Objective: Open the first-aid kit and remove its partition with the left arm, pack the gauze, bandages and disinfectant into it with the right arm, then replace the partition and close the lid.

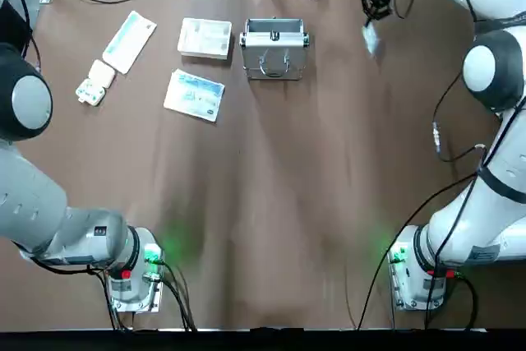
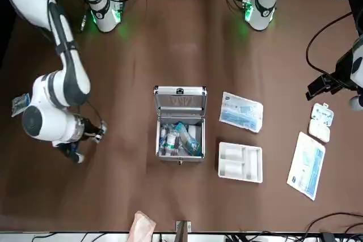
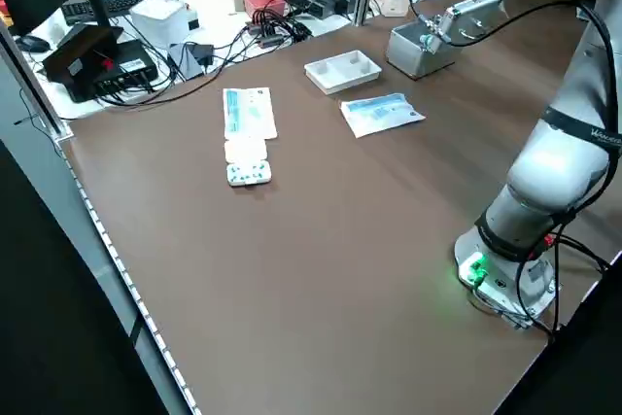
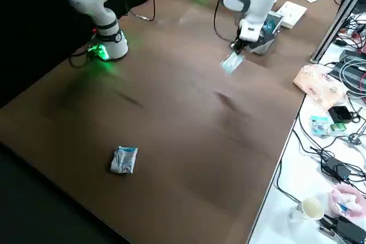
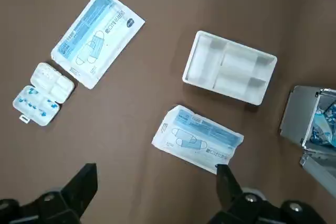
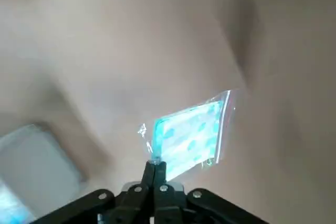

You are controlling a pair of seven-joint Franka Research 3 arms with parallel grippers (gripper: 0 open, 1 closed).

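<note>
Evidently the packing step is in hand: the silver aluminium first-aid kit stands open, its flat metal lid swung back toward the robot, with clear packets and what looks like a small white bottle inside. The right gripper, beside the kit on its right, has its fingers closed on the edge of a clear plastic packet with blue-spotted contents. The next move calls for carrying that packet over the kit and letting it go well below the rim. Another silvery packet lies farther off to the robot's right, probably to follow. The left gripper waits over the table's left side, fingers wide apart and empty. The white compartmented plastic partition lies just left of the kit, likely to go back only after packing.
</note>
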